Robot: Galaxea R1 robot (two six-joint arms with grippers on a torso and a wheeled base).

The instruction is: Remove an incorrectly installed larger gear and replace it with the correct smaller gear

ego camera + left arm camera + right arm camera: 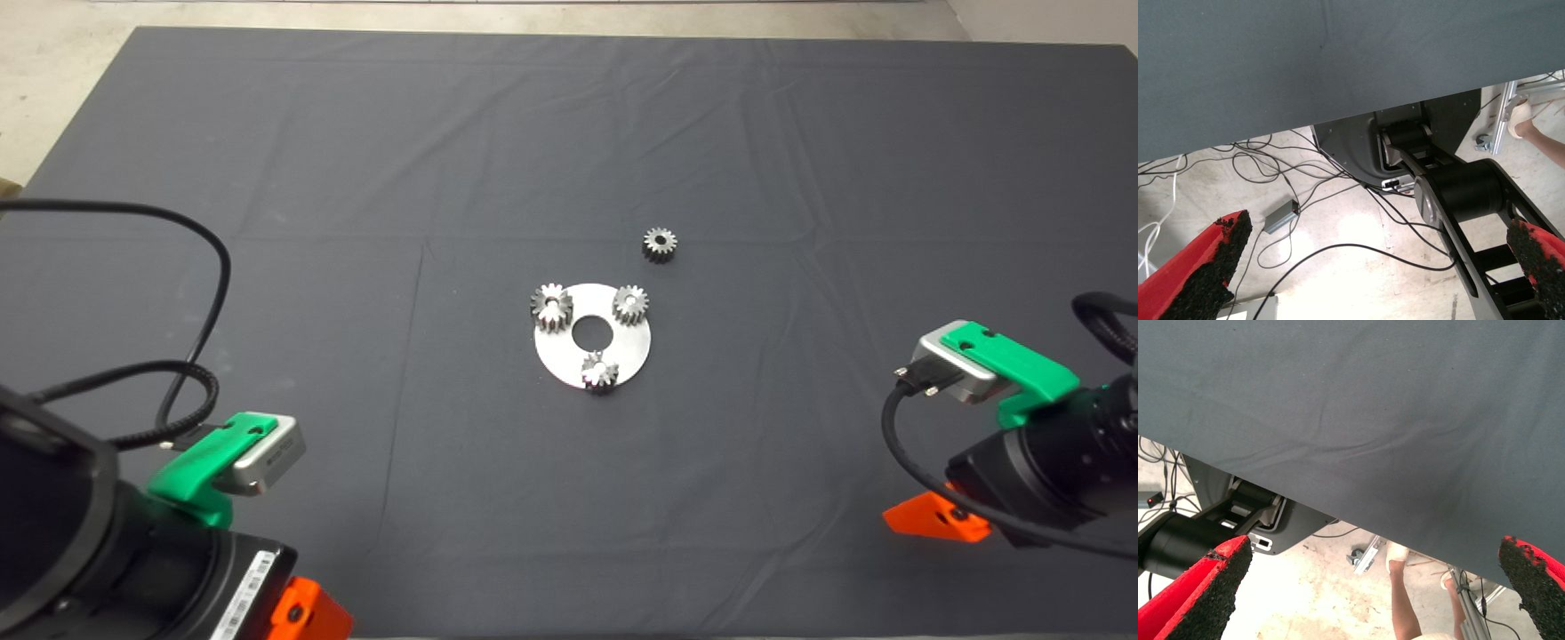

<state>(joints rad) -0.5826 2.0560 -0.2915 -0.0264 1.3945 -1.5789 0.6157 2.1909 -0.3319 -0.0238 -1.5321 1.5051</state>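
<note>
A round silver plate (569, 360) with a centre hole lies mid-mat in the head view and carries three gears. The larger gear (551, 307), brighter and a bit wider, sits on the plate's left edge. Two small grey gears (630, 305) (600, 370) occupy the right and near edges. The smaller gear (660, 244) lies loose on the mat, beyond the plate to the right. My left gripper (307, 613) waits at the lower left, open and holding nothing. My right gripper (938, 517) waits at the lower right, also open and holding nothing.
The dark mat (356, 178) has creases. Black cables (191, 356) loop over the left arm. Both wrist views look past the mat's edge to the floor: cables (1305, 193) and the robot's base (1458, 193), and a person's leg (1405, 603).
</note>
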